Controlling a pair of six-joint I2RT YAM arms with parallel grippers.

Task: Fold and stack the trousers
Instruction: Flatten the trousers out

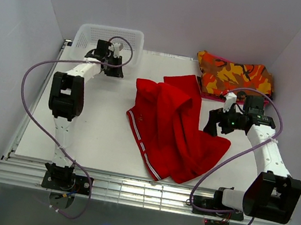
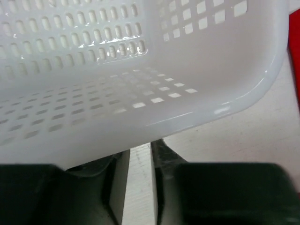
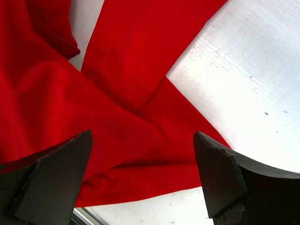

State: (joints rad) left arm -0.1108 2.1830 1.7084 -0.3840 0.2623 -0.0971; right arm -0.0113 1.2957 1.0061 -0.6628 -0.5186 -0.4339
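**Trousers** [image 1: 174, 128]: one pair, plain red. They lie rumpled and doubled over themselves at the middle of the bench [image 1: 94, 132], with a white-striped edge toward the near left.

**Right claw** [image 3: 143, 136]: spread wide, hovering over the trousers' right-hand edge. It is pinching nothing.

**Left claw** [image 2: 138, 178]: at the near wall of the white basket [image 1: 88, 34], far left. There is a narrow gap with a white strip in it, the bench top showing through. It is gripping nothing.

**Camouflage garment** [image 1: 236, 75]: folded, far right, just beside the trousers.
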